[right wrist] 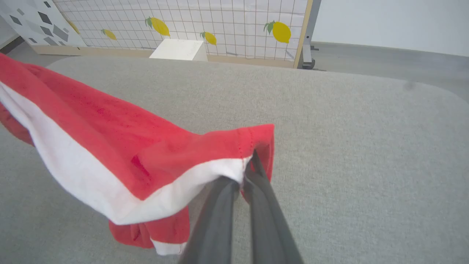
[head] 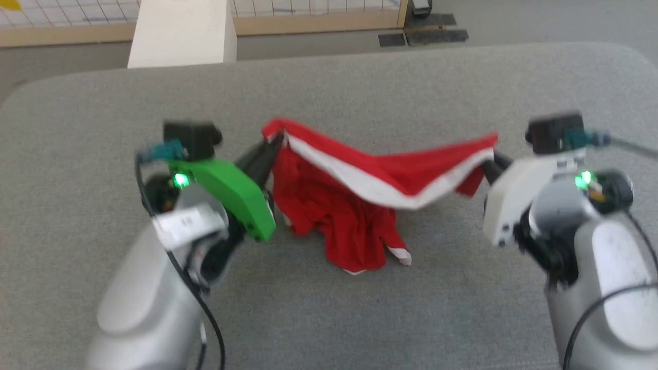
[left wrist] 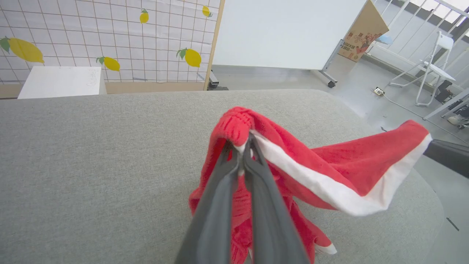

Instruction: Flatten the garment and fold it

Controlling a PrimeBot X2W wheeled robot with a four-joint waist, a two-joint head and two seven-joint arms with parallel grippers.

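Left gripper point(head: 272, 146): you see it pinched shut on one end of the shorts point(head: 354, 205).
Right gripper point(head: 492, 160): pinched shut on the other end.
Shorts: stretched between them, sagging down to the grey table point(head: 360, 87).
Far: white box point(head: 180, 36).

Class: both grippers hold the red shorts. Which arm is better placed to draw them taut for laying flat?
Probably the right. The right gripper pinches a hem corner of the garment, with bare table beyond it. The left gripper holds the waistband end, where bunched fabric hangs down to the table.
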